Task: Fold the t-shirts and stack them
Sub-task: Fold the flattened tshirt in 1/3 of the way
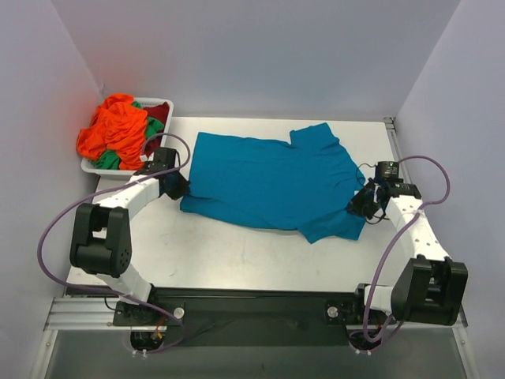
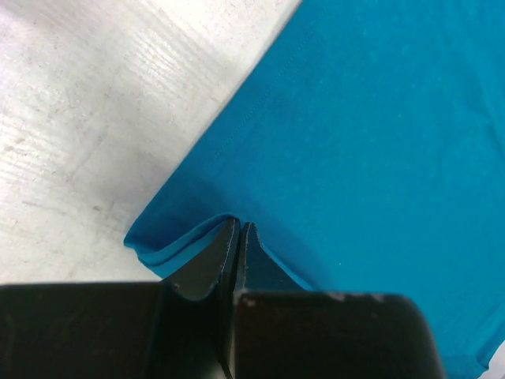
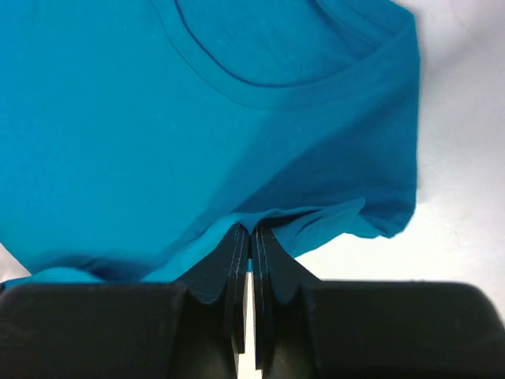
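Note:
A teal-blue t-shirt (image 1: 268, 180) lies spread flat across the middle of the table, hem to the left, collar to the right. My left gripper (image 1: 178, 186) is shut on the shirt's left hem edge (image 2: 189, 237), pinching a fold of cloth. My right gripper (image 1: 360, 204) is shut on the shirt's edge near the collar (image 3: 300, 221); the neckline (image 3: 260, 75) shows just beyond the fingers. Orange (image 1: 114, 130), green (image 1: 152, 128) and dark red (image 1: 159, 113) t-shirts lie bunched in the tray.
A white plastic tray (image 1: 162, 103) stands at the back left corner, right behind the left arm. White walls close in the table on three sides. Bare white tabletop (image 1: 237, 253) lies in front of the shirt.

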Tool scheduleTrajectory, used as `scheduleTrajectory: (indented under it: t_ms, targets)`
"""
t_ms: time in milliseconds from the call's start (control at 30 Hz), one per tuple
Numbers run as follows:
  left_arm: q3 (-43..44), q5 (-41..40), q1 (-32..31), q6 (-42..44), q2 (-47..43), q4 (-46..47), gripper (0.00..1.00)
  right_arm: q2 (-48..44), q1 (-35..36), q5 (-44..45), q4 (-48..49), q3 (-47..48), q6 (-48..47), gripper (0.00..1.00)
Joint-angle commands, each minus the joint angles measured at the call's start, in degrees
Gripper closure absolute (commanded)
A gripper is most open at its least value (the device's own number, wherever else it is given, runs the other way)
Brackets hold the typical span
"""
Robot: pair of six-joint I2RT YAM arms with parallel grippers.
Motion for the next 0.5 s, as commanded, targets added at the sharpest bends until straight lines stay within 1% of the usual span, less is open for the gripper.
scheduleTrajectory:
  t_ms: [0,300,467]
  targets:
    - [3.8,-0.4,0.0,-0.8,2.4,-0.8,1.00,2.9,-0.5,-1.2,0.6,3.7,-1.3,1.00]
    - [8.0,0.5,1.0,-0.8,5.0,-0.9,1.00,8.5,-1.5,-2.7,0.7,8.9,-1.8,1.00]
    - [8.7,1.2,1.9,-0.5,5.6,0.2,1.00,10.5,-2.5,-3.4,0.8,10.0,-2.1,1.00]
